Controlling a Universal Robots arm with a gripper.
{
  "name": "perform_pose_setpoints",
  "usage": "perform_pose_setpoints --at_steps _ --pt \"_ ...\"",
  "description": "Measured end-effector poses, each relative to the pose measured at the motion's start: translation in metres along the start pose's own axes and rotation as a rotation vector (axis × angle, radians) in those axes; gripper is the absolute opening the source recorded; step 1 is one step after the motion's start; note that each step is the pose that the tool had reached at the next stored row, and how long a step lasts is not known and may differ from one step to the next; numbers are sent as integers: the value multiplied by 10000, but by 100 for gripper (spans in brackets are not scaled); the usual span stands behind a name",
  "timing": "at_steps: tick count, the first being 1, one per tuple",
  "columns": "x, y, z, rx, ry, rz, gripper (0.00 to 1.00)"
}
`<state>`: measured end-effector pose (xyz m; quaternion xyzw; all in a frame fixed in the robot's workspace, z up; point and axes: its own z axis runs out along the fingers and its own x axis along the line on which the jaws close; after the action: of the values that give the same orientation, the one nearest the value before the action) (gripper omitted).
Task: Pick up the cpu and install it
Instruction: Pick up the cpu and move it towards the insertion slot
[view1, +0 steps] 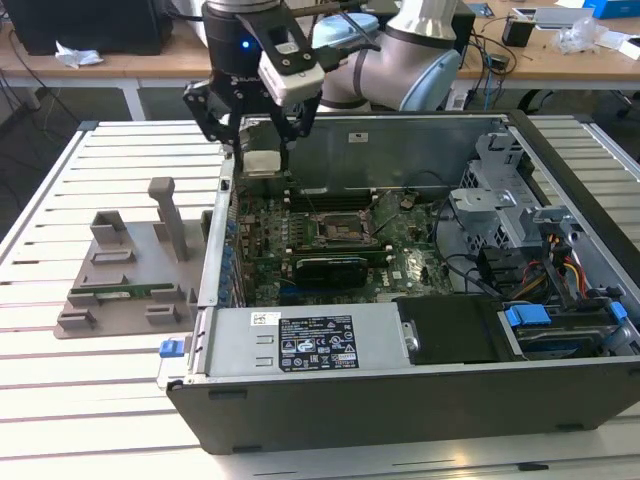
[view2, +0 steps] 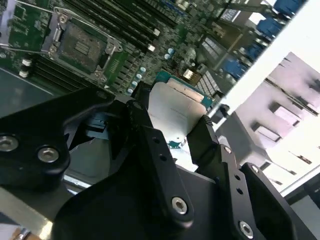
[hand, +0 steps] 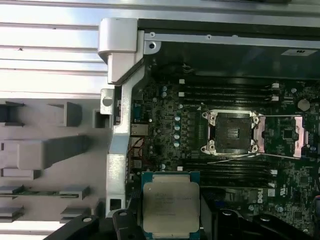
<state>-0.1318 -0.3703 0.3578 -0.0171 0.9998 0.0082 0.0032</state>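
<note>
cpu (hand: 171, 202) pinched by its edges in gripper (view1: 262, 158), over board edge; any tilt or slip could misseat it on open socket (hand: 230, 131).

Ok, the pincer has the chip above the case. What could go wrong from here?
The pincer holds the chip by its edges only; a slip could drop it onto the circuit board. The socket lies off to one side with its frame open; a misaligned descent might strike it.

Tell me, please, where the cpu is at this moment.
The cpu is held in the tool, above the board's edge beside the case wall on the exterior view's left, not yet in the open socket further to that view's right.
</note>
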Motion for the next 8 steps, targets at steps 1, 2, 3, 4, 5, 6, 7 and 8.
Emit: perform_pose_setpoints --at_steps 1,2,3,4,5,6,7,8 --pt "-33 1 16 -2 2 -1 55" --pt "-69 2 32 -1 6 -3 55" --pt "-102 3 48 -1 7 -1 55" --pt "-134 4 63 0 10 0 55" --pt "-181 6 86 0 13 -1 55" --pt "-209 7 102 -2 12 -2 55" --pt "-238 8 118 -2 13 -1 55" --pt "-269 10 135 -2 13 0 55"
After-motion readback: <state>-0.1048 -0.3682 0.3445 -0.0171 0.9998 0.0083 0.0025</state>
